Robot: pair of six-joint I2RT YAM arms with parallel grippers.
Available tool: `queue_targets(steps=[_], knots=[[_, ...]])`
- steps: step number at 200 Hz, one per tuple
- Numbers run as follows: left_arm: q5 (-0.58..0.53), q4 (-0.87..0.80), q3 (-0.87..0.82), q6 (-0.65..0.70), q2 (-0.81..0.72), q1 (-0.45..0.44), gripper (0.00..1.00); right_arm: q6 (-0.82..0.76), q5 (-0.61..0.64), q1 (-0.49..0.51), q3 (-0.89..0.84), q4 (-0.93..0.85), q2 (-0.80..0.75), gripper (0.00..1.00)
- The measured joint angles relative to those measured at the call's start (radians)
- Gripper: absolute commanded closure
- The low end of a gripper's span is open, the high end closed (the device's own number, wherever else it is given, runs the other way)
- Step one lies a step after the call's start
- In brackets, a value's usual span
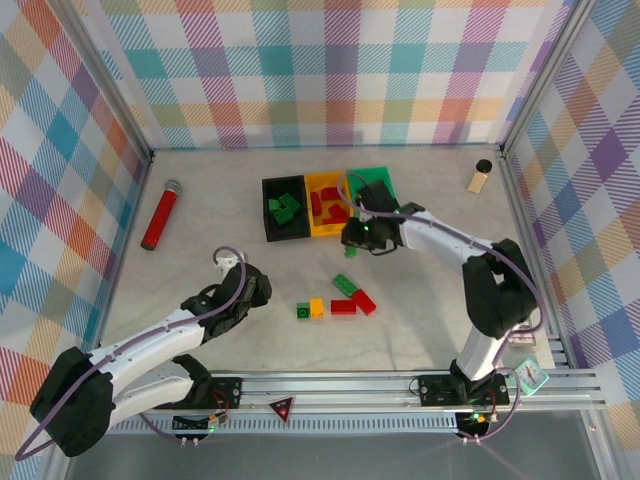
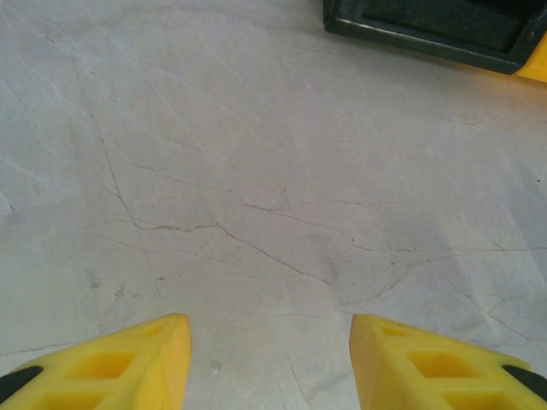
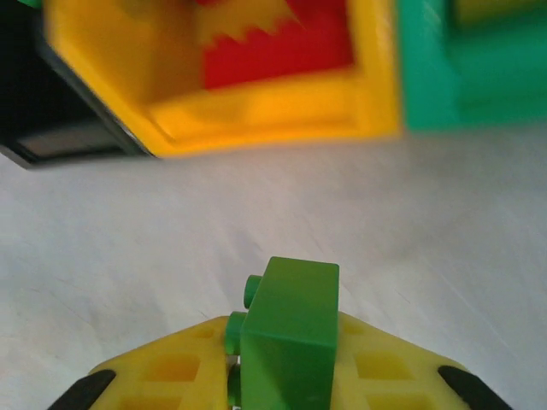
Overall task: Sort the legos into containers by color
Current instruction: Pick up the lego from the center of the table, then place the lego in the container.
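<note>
Three bins stand side by side at mid-table: black [image 1: 268,212] holding green bricks [image 1: 284,208], yellow-orange [image 1: 312,210] holding red bricks [image 1: 330,205], and green [image 1: 378,180]. My right gripper [image 1: 354,238] hovers just in front of them, shut on a green lego [image 3: 291,333]. Ahead of it are the yellow-orange bin [image 3: 256,107], the green bin [image 3: 461,77] and a corner of the black bin [image 3: 51,111]. Loose legos lie on the table: green [image 1: 346,285], red [image 1: 363,301], red [image 1: 343,307], yellow [image 1: 317,307], green [image 1: 303,311]. My left gripper [image 2: 269,342] is open over bare table, with the black bin [image 2: 436,26] far ahead.
A long red cylinder with a grey cap [image 1: 161,214] lies at the left. A tan bottle with a black cap [image 1: 480,176] stands at the back right. Checkered walls close in three sides, and a metal rail [image 1: 330,385] runs along the near edge.
</note>
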Motion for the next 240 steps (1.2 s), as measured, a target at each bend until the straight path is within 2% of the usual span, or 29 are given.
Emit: queue_targets(steps=[45,90,105,111,141,158,186,214,240], knots=[[0.085,-0.01,0.0,-0.024,0.009,0.004,0.48,-0.057,-0.009,0.05,0.38,-0.063,0.232,0.73],[0.133,-0.101,0.009,-0.024,0.05,0.004,0.46,-0.093,-0.023,0.078,0.745,-0.164,0.459,0.72],[0.154,-0.106,0.009,-0.024,0.05,0.004,0.43,-0.108,-0.023,0.086,0.877,-0.207,0.536,0.69],[0.165,-0.105,0.009,-0.024,0.049,0.004,0.36,-0.113,-0.022,0.089,0.934,-0.227,0.568,0.68],[0.256,-0.097,0.009,-0.001,0.05,0.005,0.33,-0.138,-0.014,0.09,1.144,-0.303,0.696,0.52],[0.301,-0.097,0.013,0.011,0.053,0.005,0.32,-0.153,-0.01,0.093,1.154,-0.335,0.706,0.47],[0.362,-0.087,0.022,0.038,0.055,0.005,0.28,-0.164,-0.011,0.097,1.091,-0.343,0.683,0.47],[0.44,-0.058,0.03,0.053,0.067,0.005,0.27,-0.182,-0.005,0.105,0.918,-0.327,0.591,0.47],[0.519,-0.02,0.033,0.059,0.085,0.005,0.27,-0.191,0.013,0.118,0.7,-0.275,0.444,0.47]])
